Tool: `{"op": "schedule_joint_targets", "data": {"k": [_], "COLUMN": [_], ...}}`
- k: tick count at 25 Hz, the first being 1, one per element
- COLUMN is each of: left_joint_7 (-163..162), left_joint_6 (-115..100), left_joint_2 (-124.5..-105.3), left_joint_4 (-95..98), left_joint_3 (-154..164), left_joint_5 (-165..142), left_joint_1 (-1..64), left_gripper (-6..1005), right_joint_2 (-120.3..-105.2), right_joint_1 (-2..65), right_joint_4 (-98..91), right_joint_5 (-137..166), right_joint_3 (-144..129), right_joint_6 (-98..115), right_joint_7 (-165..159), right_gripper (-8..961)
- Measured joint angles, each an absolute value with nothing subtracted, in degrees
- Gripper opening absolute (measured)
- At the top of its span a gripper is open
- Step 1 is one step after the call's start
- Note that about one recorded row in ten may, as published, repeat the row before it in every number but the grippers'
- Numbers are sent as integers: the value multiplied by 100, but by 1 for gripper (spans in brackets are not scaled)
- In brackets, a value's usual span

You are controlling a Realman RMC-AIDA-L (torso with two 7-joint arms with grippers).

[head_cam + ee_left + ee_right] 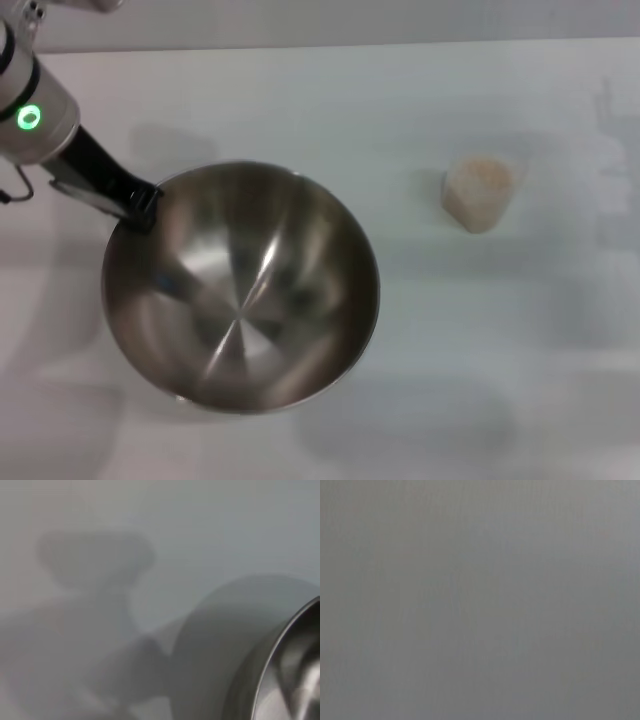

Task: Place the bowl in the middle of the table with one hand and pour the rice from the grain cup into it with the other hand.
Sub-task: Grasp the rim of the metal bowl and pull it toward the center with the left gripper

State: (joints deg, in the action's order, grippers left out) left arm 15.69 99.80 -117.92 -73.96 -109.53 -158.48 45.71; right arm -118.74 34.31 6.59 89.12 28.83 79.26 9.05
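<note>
The large steel bowl [240, 285] is left of the middle of the white table [480, 340], tilted, and casts a shadow on the table beneath it. My left gripper [140, 205] comes in from the upper left and is shut on the bowl's rim on its far left side. The left wrist view shows the bowl's rim and wall [295, 670] with its shadow on the table. The small clear grain cup [480, 192] stands upright to the right, apart from the bowl, filled with pale rice [484, 177]. My right gripper is out of view.
The table's far edge [330, 45] runs along the top of the head view. The right wrist view shows only plain grey surface [480, 600].
</note>
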Motion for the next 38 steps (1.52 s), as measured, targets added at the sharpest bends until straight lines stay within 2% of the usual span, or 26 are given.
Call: {"op": "schedule_joint_targets", "data": {"k": [11,20,38], "left_joint_7": [1843,2183,2325], "left_joint_6": [10025,9614,8636], "left_joint_2": [-11756,-11750,-11735], "left_joint_4": [-7125,-6028,-5082], "left_joint_3": [-11354,-11556,-11575], "left_joint_5": [-15846,-15895,-15897], "left_joint_1": [5401,6260,6542], "left_gripper": [38,39,39], "right_joint_2": [-11874,-11880,-11883], "right_joint_1": [3412,3386,3375], "right_joint_4": [659,651,686], "right_joint_5": [8912,8912,8926], "right_joint_3": [2883,2883,2883], "right_joint_6": [7896,7893,7917], "right_joint_7": [905,905,905], "right_gripper": [587,587,586]}}
